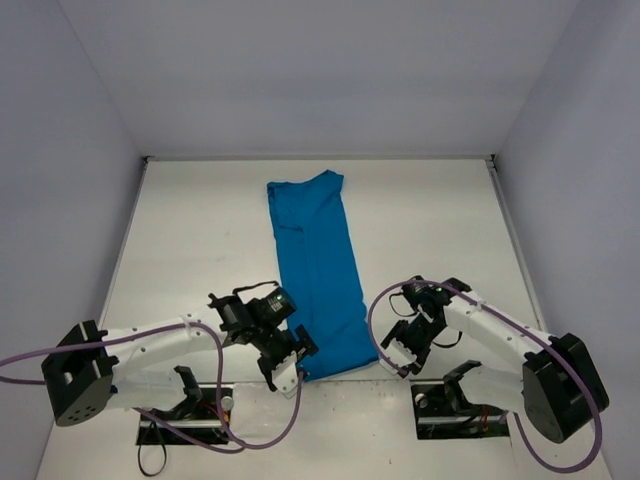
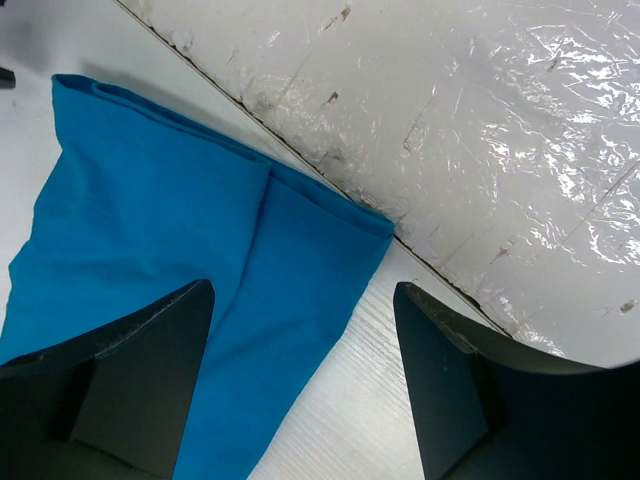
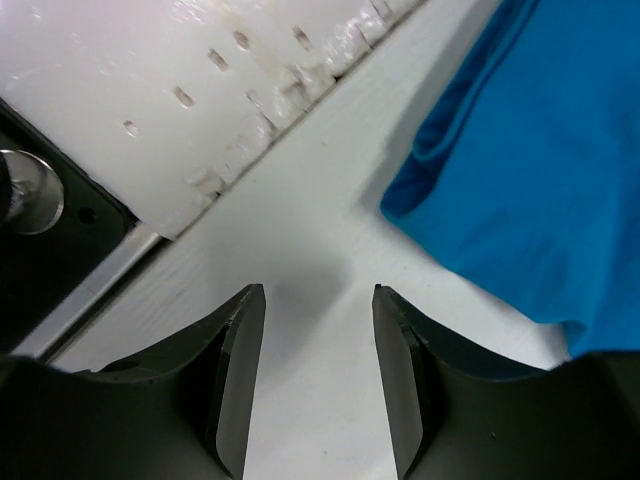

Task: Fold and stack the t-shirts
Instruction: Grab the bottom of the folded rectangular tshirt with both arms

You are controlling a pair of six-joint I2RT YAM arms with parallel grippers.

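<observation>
Flanking the near end of the teal-blue soft-fabric t-shirt [image 1: 315, 270] folded long on the white table [image 1: 200, 230], the left pincer [image 1: 293, 360] is gaping wide and the right pincer [image 3: 318, 292] is standing half-open, both holding nothing.

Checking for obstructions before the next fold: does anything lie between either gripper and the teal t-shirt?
Nothing visible. The left gripper hangs open at the t-shirt's near left corner; the right gripper, open, is over table beside its near right corner.
</observation>
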